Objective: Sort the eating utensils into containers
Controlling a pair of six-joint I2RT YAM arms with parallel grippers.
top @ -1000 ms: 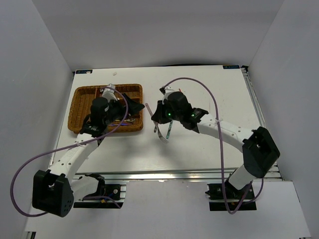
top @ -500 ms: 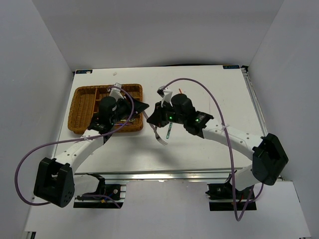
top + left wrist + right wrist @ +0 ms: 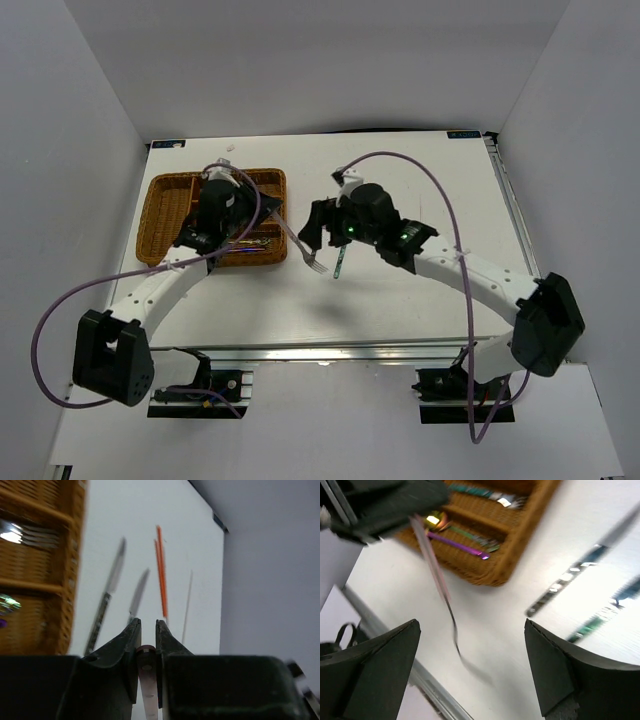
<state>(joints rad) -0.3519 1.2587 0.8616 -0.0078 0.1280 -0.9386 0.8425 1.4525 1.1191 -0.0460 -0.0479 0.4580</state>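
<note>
A silver fork (image 3: 305,253) hangs slanted above the table just right of the wicker tray (image 3: 160,222). My left gripper (image 3: 276,217) is shut on its handle (image 3: 146,680), jaws pinching it close together (image 3: 147,628). In the right wrist view the fork (image 3: 440,590) runs down from the left gripper (image 3: 385,505), tines blurred. My right gripper (image 3: 470,665) stands wide open beside the fork (image 3: 313,228), holding nothing. An iridescent spoon (image 3: 455,545) and other cutlery (image 3: 25,534) lie in the tray's compartments.
Two knives (image 3: 107,602) (image 3: 138,592), red-orange chopsticks (image 3: 161,575) and a thin white stick (image 3: 187,600) lie on the table right of the tray. One knife (image 3: 340,263) shows below the right wrist. White walls enclose the table.
The right gripper has opened and let go of the fork. The left gripper has shut on the fork's handle, and the left arm has moved only a little.
</note>
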